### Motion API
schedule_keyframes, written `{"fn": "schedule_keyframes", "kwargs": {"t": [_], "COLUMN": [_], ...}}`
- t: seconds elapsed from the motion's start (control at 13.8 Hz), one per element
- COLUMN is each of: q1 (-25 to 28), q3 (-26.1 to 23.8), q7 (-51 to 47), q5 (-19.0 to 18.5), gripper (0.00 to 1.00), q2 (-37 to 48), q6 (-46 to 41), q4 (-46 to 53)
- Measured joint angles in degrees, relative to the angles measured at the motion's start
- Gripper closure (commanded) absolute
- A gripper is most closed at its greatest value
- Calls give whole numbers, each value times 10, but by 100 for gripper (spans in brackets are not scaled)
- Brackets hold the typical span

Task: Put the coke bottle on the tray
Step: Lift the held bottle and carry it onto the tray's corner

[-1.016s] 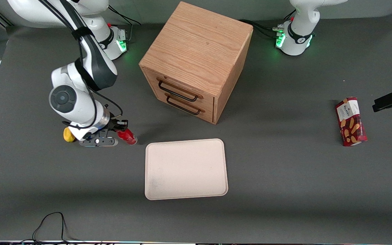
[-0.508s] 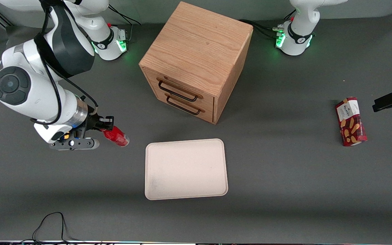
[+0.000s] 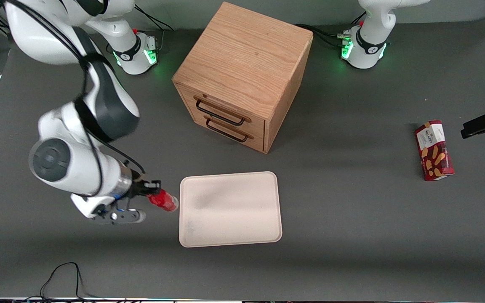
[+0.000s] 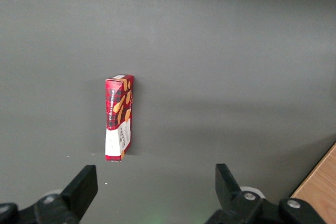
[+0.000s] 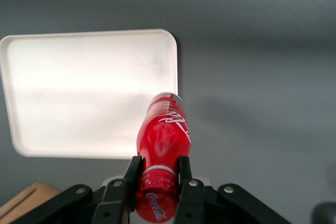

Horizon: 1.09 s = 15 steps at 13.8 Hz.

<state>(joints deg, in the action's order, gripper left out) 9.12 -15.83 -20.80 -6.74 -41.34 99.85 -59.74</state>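
My right gripper (image 3: 152,194) is shut on the neck of the red coke bottle (image 3: 163,200) and holds it in the air, its base pointing toward the tray. The bottle hangs just outside the edge of the cream tray (image 3: 230,208) that lies toward the working arm's end. In the right wrist view the two black fingers (image 5: 133,177) clamp the bottle (image 5: 163,140) at its cap end, and the tray (image 5: 89,93) lies below with nothing on it.
A wooden drawer cabinet (image 3: 242,75) stands farther from the front camera than the tray. A red cookie box (image 3: 434,150) lies toward the parked arm's end of the table and shows in the left wrist view (image 4: 119,117). A black cable (image 3: 63,277) lies at the table's near edge.
My right gripper lifted the coke bottle off the table, swung away, then came nearer the front camera and toward the tray. The yellow object seen a second ago is hidden now.
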Motion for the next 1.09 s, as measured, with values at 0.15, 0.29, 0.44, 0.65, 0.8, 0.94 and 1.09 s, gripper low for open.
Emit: {"fn": "schedule_keyframes", "kwargs": {"t": [0.15, 0.29, 0.44, 0.65, 0.8, 0.94, 1.09], "q1": [8, 10, 14, 19, 21, 21, 21], "q3": [0, 0, 0, 0, 0, -1, -1], "q7": [0, 0, 0, 0, 0, 0, -1], "q5": [-9, -11, -12, -23, -24, -24, -24], "gripper": [96, 94, 87, 63, 3, 0, 0], "q2": [-42, -68, -84, -100, -104, -104, -104], "q6": [46, 81, 107, 121, 123, 123, 123], "q4": [7, 11, 14, 14, 14, 16, 19]}}
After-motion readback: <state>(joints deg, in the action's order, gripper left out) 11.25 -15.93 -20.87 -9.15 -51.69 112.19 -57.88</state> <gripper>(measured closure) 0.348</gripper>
